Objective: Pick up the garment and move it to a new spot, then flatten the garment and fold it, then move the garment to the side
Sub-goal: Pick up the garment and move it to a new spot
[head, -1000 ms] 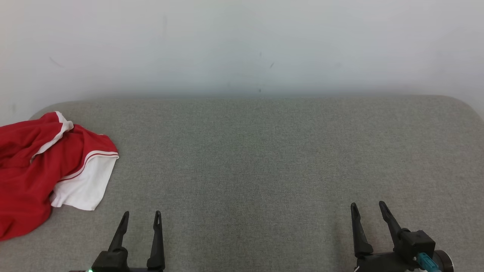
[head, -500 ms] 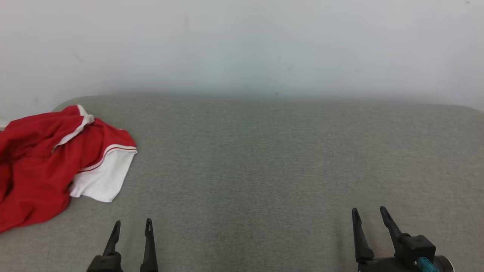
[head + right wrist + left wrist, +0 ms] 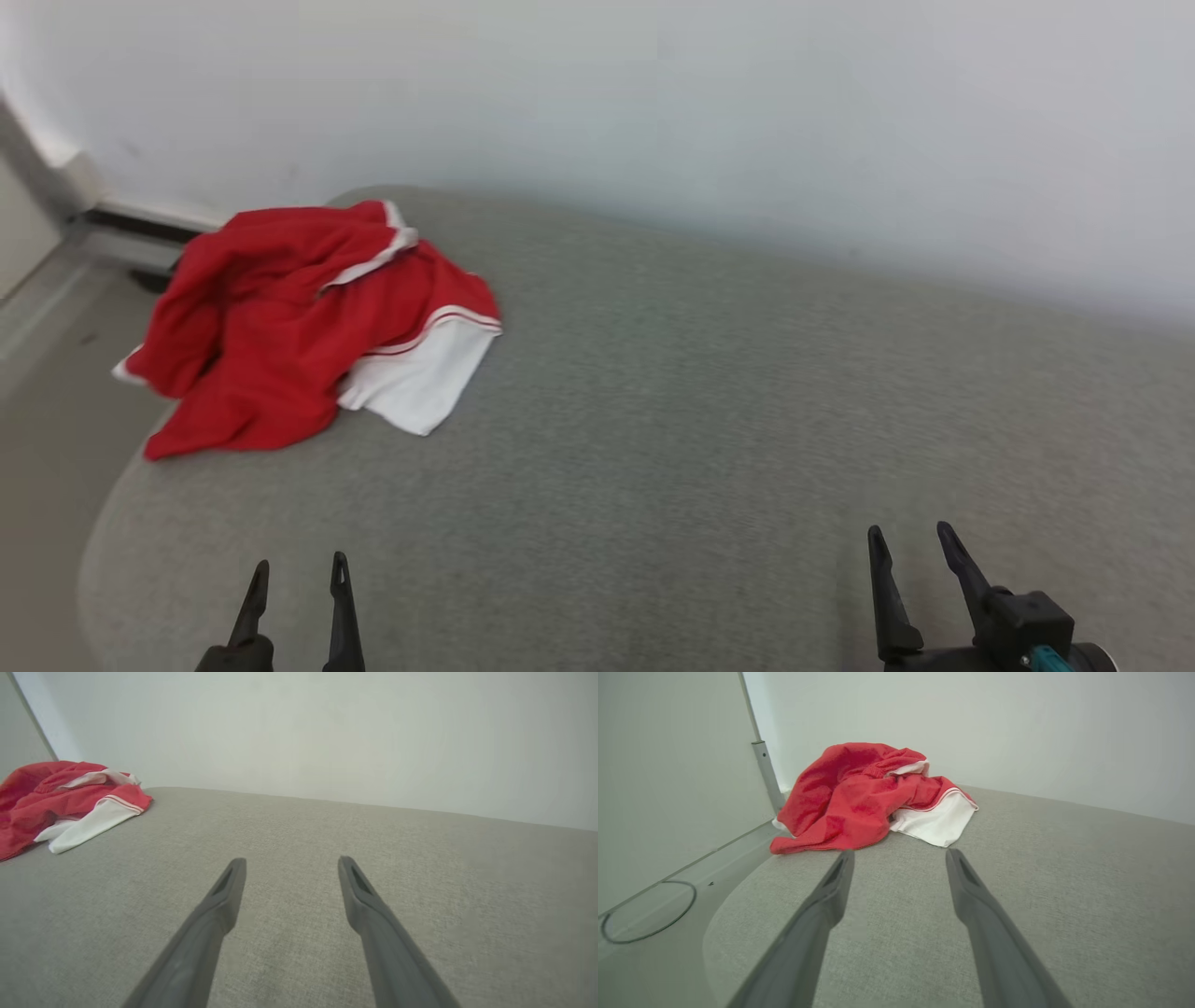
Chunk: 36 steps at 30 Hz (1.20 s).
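The garment (image 3: 280,327) is a crumpled red piece with white trim and a white panel, lying in a heap at the far left end of the grey fabric surface (image 3: 700,420). In the left wrist view the garment (image 3: 859,798) lies straight ahead of the fingers, some way off. From the right wrist camera the garment (image 3: 60,798) sits far off at the upper left. My left gripper (image 3: 297,571) stands open at the lower left, well short of the heap, with nothing between its fingers. My right gripper (image 3: 910,539) is open and empty at the lower right.
A pale wall (image 3: 653,112) rises behind the surface. The rounded left end of the surface (image 3: 103,541) drops to a floor (image 3: 37,420). A thin cable loop (image 3: 644,914) lies on that floor, near a metal post (image 3: 768,774).
The head camera has turned left, so the garment now sits nearer the middle and the floor shows. Both grippers stay open.
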Tool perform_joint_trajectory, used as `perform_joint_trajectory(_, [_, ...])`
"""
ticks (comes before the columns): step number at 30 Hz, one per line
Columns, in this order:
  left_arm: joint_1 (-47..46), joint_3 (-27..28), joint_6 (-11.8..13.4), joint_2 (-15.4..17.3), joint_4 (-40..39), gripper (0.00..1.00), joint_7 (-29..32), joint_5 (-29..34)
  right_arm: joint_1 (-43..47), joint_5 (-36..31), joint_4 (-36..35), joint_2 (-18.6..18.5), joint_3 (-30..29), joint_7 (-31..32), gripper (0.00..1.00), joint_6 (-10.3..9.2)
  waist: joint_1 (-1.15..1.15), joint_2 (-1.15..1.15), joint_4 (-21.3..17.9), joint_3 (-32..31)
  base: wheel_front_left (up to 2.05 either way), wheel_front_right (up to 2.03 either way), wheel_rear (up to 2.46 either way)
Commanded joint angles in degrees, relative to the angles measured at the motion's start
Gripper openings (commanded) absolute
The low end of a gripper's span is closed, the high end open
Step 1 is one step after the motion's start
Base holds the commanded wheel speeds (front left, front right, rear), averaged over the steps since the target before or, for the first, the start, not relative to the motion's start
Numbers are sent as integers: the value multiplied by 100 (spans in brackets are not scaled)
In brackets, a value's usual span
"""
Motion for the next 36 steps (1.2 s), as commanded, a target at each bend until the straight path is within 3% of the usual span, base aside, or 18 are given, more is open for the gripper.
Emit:
perform_joint_trajectory(1, [77,36,13,7,-10,100,-20,25,38,-5,-13,12,7,-6,100,-12,0,0,851,42,0,0,0])
perform_joint_trajectory(4, [145,178,75,8,-85,100,-20,-21,-85,-58,-14,12,127,-5,100,-12,0,0,1128,178,0,0,0])
perform_joint_trajectory(12, [500,600,403,-17,-634,100,-20,-274,-693,-126,273,5,725,-6,100,-12,0,0,1295,542,-3,-3,-3])
perform_joint_trajectory(22, [632,398,643,-15,-809,100,-20,-465,-734,-55,357,8,736,-5,100,-12,0,0,1273,492,-12,-12,-12])
perform_joint_trajectory(27, [535,300,636,-16,-750,100,-20,-580,-683,-52,321,8,726,-6,100,-12,0,0,1257,449,0,0,0])
perform_joint_trajectory(36, [-461,-138,287,-14,-154,100,-20,-833,-581,-161,195,8,525,-6,100,-12,0,0,1231,567,0,0,0])
